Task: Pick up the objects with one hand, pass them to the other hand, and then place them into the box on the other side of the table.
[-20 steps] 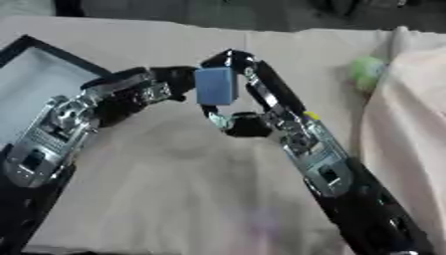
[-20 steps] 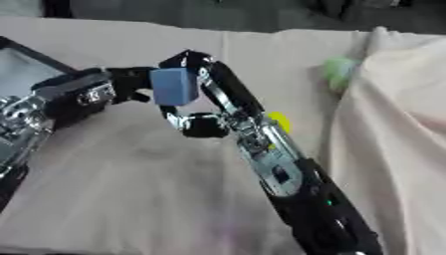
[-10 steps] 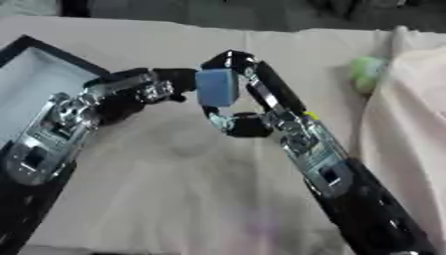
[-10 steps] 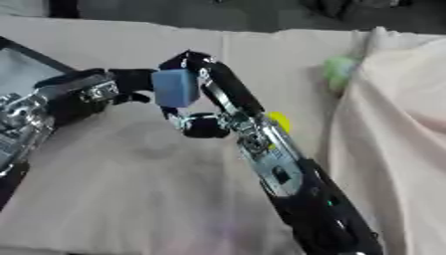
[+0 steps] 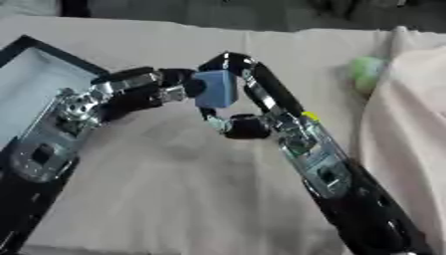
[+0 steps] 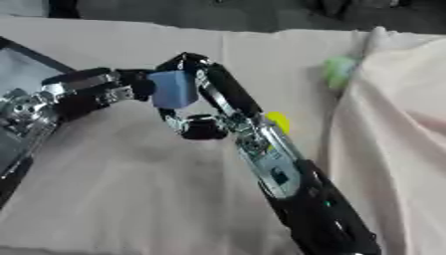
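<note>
Table: table (image 5: 166, 199) under a pale beige cloth fills most of both views; the cloth lies flat in the middle and bunches into a raised fold along the right side.
Box: box (image 5: 35, 74) with a black rim and a pale grey floor sits at the left edge of the table, only partly in view; nothing can be seen lying in the part that shows.
Right arm: black and silver, it comes up from the lower right corner and slants toward the middle of the table, crossing in front of a small yellow thing (image 6: 277, 119) that peeks out just beside its forearm.
Left arm: it rises from the lower left corner, beside the box's near edge, and bends in toward the centre.
Right robot hand: right robot hand (image 5: 248, 107) is arched high over the table, its fingers curled over the top and far side of the blue block, its thumb tucked below.
Left robot hand: left robot hand (image 5: 144, 92) reaches in level from the left, its fingertips touching the block's left face; whether they close round it cannot be told.
Blue block: blue block (image 5: 215, 88) is held in the air above the table's middle, between the two hands, well apart from the box.
Green ball: green ball (image 5: 366, 69), light and fuzzy, rests far right against the cloth fold, well away from both hands.
</note>
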{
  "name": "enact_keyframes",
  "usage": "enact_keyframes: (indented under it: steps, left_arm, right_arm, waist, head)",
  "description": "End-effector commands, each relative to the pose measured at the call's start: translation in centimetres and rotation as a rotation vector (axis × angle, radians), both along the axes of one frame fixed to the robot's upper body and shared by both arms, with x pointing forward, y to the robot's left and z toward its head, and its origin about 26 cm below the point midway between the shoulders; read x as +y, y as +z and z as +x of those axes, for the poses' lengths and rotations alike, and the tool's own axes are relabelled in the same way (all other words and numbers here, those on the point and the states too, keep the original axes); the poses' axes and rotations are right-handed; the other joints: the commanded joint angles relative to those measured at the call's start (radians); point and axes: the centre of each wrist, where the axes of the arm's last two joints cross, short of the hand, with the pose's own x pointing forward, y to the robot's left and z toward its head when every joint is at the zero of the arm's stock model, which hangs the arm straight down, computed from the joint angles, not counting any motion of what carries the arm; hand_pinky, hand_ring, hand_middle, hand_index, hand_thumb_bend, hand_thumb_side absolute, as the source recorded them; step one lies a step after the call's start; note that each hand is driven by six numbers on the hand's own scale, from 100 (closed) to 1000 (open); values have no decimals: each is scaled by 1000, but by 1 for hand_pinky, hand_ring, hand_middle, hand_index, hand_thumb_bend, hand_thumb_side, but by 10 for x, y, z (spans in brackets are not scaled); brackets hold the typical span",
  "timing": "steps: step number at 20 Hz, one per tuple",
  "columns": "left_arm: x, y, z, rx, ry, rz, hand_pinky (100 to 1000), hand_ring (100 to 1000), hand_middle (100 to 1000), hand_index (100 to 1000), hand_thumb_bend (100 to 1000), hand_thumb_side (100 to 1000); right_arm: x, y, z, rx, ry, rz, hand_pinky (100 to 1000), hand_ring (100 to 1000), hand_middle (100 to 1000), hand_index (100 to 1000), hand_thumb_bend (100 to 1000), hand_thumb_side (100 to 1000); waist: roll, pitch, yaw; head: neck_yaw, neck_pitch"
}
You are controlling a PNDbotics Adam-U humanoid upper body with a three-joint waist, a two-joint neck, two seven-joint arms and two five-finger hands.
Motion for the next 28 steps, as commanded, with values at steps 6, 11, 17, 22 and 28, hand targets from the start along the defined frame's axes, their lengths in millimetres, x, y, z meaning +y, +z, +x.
enact_keyframes:
  steps: [6,11,17,22,28]
  left_arm:
    - [-9,0,-1,-43,38,74,993,1000,1000,872,447,768]
    - [-10,-1,-1,-53,58,76,996,1000,1000,866,448,774]
    - [-10,2,-3,-60,63,-7,972,1000,958,824,422,728]
    - [-8,-1,-1,-38,116,-132,915,1000,867,738,342,648]
    - [-7,-4,0,16,194,-309,823,929,733,575,100,441]
  right_arm:
    - [18,26,-14,-75,80,61,673,498,424,536,100,100]
    - [19,29,-16,-72,100,75,667,496,421,535,100,100]
    - [20,27,-15,-55,105,71,664,495,421,535,100,100]
    - [18,27,-15,-46,107,63,663,495,420,535,100,100]
    - [18,27,-15,-38,108,57,662,495,420,536,100,100]
  waist:
    - [4,-18,-1]
    - [5,-19,-2]
    - [4,-19,-1]
    - [2,-18,0]
    - [1,-18,2]
  head:
    - [6,-20]
    - [8,-25]
    - [9,-28]
    - [10,-28]
    - [11,-27]
